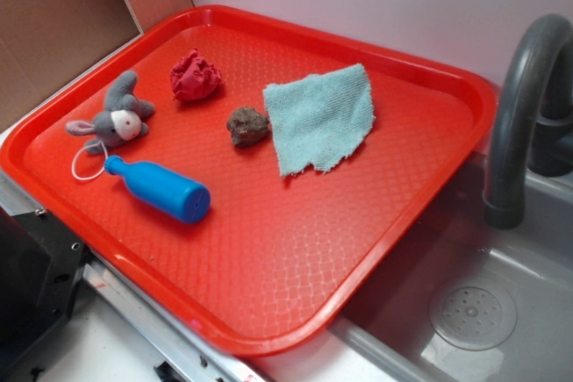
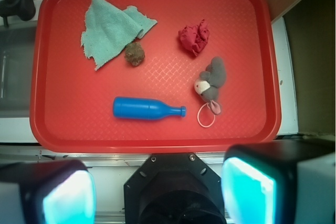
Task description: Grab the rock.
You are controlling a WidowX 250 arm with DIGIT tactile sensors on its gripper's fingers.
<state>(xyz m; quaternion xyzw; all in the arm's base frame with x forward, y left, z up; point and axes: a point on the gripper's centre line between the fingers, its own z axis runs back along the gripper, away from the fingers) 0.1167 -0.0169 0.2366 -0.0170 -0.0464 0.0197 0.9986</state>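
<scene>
1. Overall, a red tray (image 1: pixel 295 266) sits on a counter beside a grey sink (image 1: pixel 501 310) with a dark faucet (image 1: pixel 524 105); every place below is given relative to the tray, moving left to right in the exterior view.
2. Near the tray's left edge lies a grey plush donkey (image 1: pixel 116 118) with a white loop of string.
3. Just in front of the donkey, a blue bottle (image 1: pixel 161 189) lies on its side.
4. Toward the tray's back, a red crumpled ball (image 1: pixel 195 76) rests apart from the others.
5. Close to the tray's middle sits the rock (image 1: pixel 247 125), dark brown and lumpy, touching or just beside the cloth's edge.
6. Right of the rock, a pale teal cloth (image 1: pixel 322 118) lies flat.
7. Seen from the wrist view, the gripper (image 2: pixel 157 190) hangs above the tray's near edge, its two fingers (image 2: pixel 249 187) spread wide and holding nothing, well apart from the rock (image 2: pixel 135 54).
</scene>
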